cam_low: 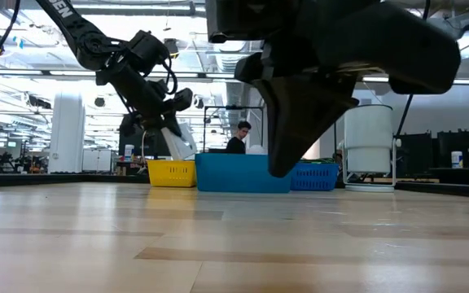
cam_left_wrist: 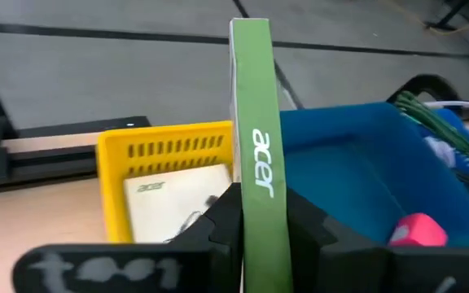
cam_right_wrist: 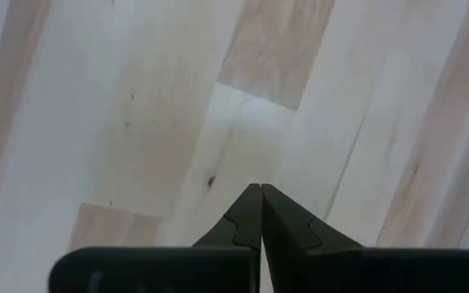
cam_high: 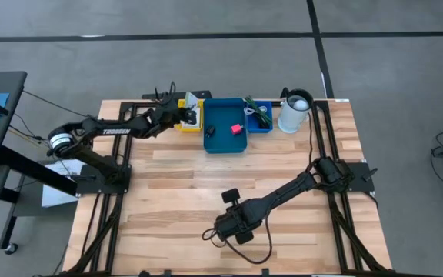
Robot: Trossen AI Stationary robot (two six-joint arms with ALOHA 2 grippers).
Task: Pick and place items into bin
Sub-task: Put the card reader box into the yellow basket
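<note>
My left gripper [cam_left_wrist: 263, 213] is at the table's far side, over the yellow basket [cam_high: 184, 127], shut on a flat card with a green "acer" edge [cam_left_wrist: 255, 98]. Another white printed card [cam_left_wrist: 177, 199] lies in that basket. Beside it, the blue bin [cam_high: 225, 142] holds a pink-red block [cam_high: 237, 128] and a small black piece [cam_high: 210, 131]. A green stringy piece [cam_high: 256, 110] lies in the small blue basket [cam_high: 261, 127]. Near the table's front edge, my right gripper [cam_high: 233, 225] is shut on nothing, just above the wood. My left gripper pinches the card's two flat faces between its two fingers [cam_left_wrist: 222, 220], at the card's near end [cam_left_wrist: 263, 183]. The fingers slant down toward the far edge. The card stands on edge, reaching out past the fingertips, clear of the yellow basket [cam_low: 172, 172] in the low view.
A white cylinder [cam_high: 294, 111] stands at the far right, next to the small blue basket. Black frame rails [cam_high: 121, 108] run along the table's left and right sides. Bare wood [cam_high: 229, 177] spreads between the bins and my right gripper. A person [cam_low: 238, 138] shows behind the table.
</note>
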